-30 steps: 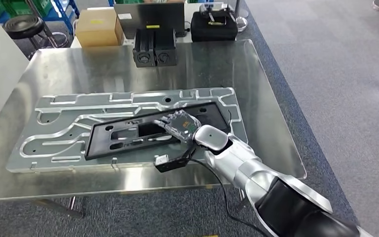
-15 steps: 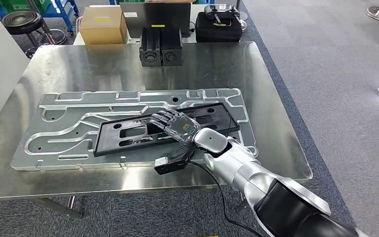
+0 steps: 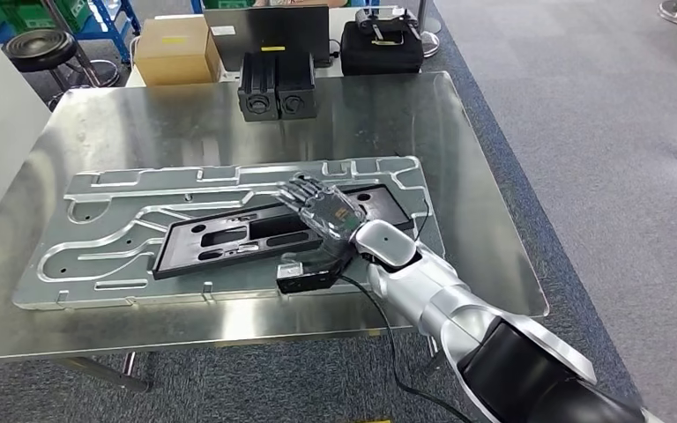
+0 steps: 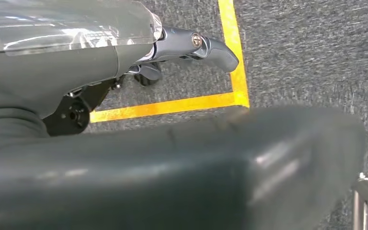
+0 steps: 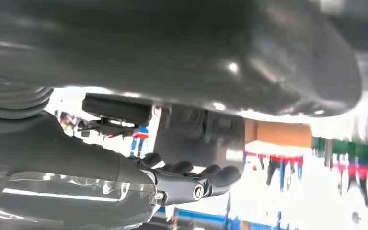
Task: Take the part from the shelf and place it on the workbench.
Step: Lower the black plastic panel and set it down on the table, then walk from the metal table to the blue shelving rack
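A: Where is the right robot hand [image 3: 324, 214]?

B: Centre of the head view, reaching in from the lower right on its silver arm. It lies palm-down over the black part [image 3: 256, 236], fingers stretched toward the upper left and slightly apart. It holds nothing; whether the fingertips touch the part I cannot tell.

A: And in the right wrist view?

B: The same robot hand shows its dark fingers [image 5: 211, 176] extended side by side, nothing between them. The background there is overexposed.

A: Where does the part sit?

B: It is a long, flat black frame with cut-outs, lying on the grey machined metal plate [image 3: 106, 238] that takes up the middle of the tabletop [image 3: 141, 123]. It runs from left-centre up toward right-centre, tilted slightly against the plate's long edge.

A: The left robot hand [image 4: 191, 45]?

B: In the left wrist view it hangs over grey carpet beside a yellow floor line [image 4: 172, 103]. Its fingers are extended open and hold nothing.

A: What else is around?

B: A small black camera block [image 3: 307, 280] with a cable sits under the right wrist. At the far edge of the tabletop stand two black blocks [image 3: 277, 85] side by side. Behind them are a cardboard box [image 3: 176, 48] at upper left, a dark case [image 3: 382, 44] at upper centre, and a black stool [image 3: 40, 46] in the upper-left corner.
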